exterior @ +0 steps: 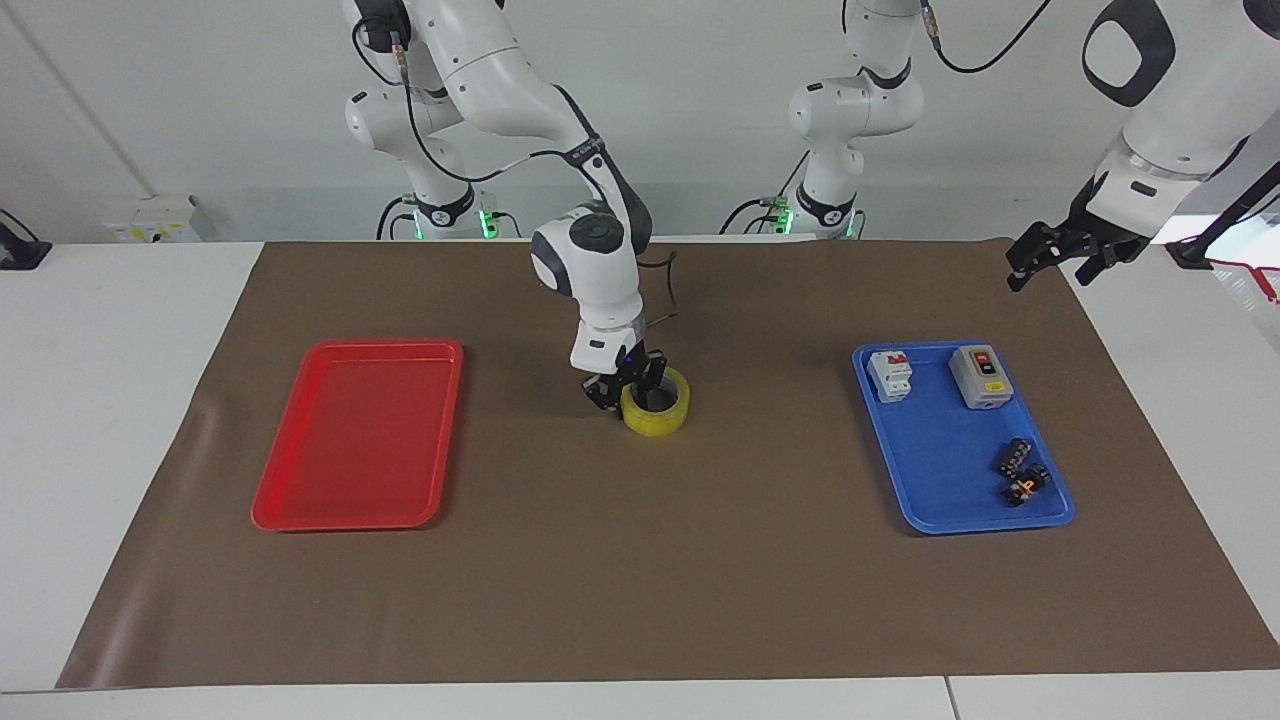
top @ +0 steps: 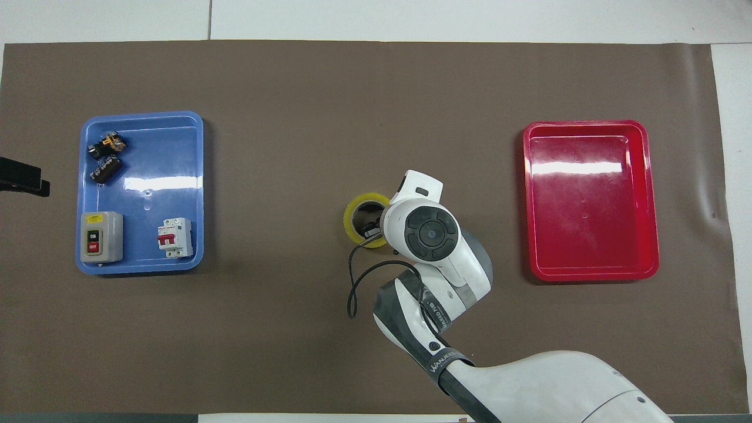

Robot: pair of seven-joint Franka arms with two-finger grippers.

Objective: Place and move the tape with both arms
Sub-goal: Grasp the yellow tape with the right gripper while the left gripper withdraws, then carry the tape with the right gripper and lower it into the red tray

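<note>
The yellow tape (exterior: 660,420) lies flat on the brown mat midway between the two trays; it also shows in the overhead view (top: 351,226). My right gripper (exterior: 628,392) is down on it, one finger inside the core and one outside the wall on the side toward the red tray, still closing on that wall. In the overhead view the right wrist (top: 432,232) hides most of that gripper. My left gripper (exterior: 1050,272) hangs open and empty, raised over the mat's edge at the left arm's end; its tip shows in the overhead view (top: 26,179).
An empty red tray (exterior: 300,505) lies toward the right arm's end. A blue tray (exterior: 930,520) toward the left arm's end holds two switch boxes (exterior: 890,375) (exterior: 980,377) and small dark parts (exterior: 1020,475).
</note>
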